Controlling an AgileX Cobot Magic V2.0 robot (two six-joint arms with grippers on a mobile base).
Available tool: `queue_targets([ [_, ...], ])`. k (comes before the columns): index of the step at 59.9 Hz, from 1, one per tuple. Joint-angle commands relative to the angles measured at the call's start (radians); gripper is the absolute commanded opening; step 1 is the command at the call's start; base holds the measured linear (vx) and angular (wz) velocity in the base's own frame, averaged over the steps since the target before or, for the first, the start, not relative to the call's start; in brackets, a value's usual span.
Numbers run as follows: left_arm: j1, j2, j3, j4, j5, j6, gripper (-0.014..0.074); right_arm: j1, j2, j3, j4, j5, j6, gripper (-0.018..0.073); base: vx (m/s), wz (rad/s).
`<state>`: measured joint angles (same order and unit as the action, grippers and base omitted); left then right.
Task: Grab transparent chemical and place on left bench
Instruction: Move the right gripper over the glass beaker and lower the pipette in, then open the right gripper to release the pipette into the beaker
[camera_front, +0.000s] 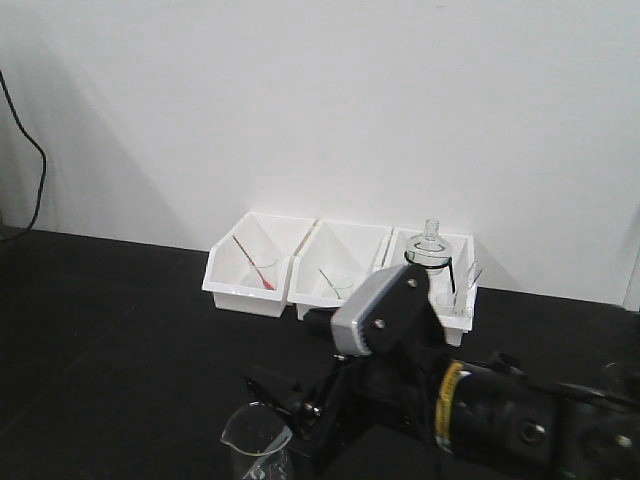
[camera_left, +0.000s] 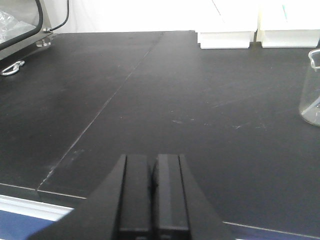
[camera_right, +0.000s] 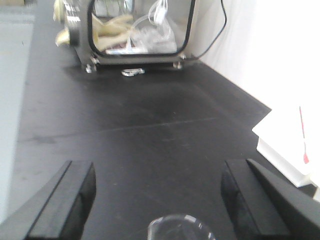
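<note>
**Station status: pipette in rear bin, right end effector open over beaker**

**Task item.** A thin, translucent, whitish pipette (camera_front: 470, 278) appears to lean upright in the right-hand storage bin (camera_front: 455, 325). It is small and pale against the white plastic, so its outline cannot be told with certainty. A clear glass bottle (camera_front: 432, 245) stands in the same bin, just beside it.

**Bins.** Three white bins sit side by side along the rear edge of the black surface (camera_front: 100, 330), against the white wall. The middle bin (camera_front: 315, 298) holds a small clear vessel with a thin stick in it. The left-hand bin (camera_front: 240, 295) holds a red-tipped rod (camera_front: 255, 265), tilted.

**Right end effector.** The right end effector (camera_right: 157, 200) is spread wide, with its fingers (camera_right: 62, 200) at the two sides of the wrist view. It has hold of nothing. The rim of a clear glass beaker (camera_right: 180, 227) lies between the fingers, touching neither. The front view shows this beaker (camera_front: 255, 440) near the front edge of the surface, well apart from the bins.

**Left end effector.** The left end effector (camera_left: 152, 195) is fully closed, pad against pad, with nothing between them. It hangs over the front edge of the surface.

**Surroundings.** A windowed enclosure (camera_right: 135, 30) stands at the far left end of the surface. A black cable (camera_front: 30, 150) runs down the wall.
</note>
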<state>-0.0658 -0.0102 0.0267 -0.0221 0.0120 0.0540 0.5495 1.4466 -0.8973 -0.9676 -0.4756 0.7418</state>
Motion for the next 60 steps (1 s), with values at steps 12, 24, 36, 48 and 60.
queue_targets([
  [12,-0.002,-0.019,0.016,-0.001,-0.078,-0.008,-0.0003,-0.004,-0.281,0.166,0.001,-0.007,0.022,0.0562,0.0,0.0],
  [24,-0.002,-0.019,0.016,-0.001,-0.078,-0.008,-0.0003,-0.004,-0.325,0.213,-0.002,0.04,0.022,0.0562,0.0,0.0],
  [36,-0.002,-0.019,0.016,-0.001,-0.078,-0.008,-0.0003,-0.004,-0.325,0.215,0.0,0.052,0.022,0.0531,0.0,0.0],
  [48,-0.002,-0.019,0.016,-0.001,-0.078,-0.008,-0.0003,-0.007,-0.386,0.245,0.161,0.084,-0.002,0.0329,0.0,0.0],
  [60,-0.002,-0.019,0.016,-0.001,-0.078,-0.008,-0.0003,-0.115,-0.641,0.444,0.419,0.152,-0.32,0.0017,0.0,0.0],
])
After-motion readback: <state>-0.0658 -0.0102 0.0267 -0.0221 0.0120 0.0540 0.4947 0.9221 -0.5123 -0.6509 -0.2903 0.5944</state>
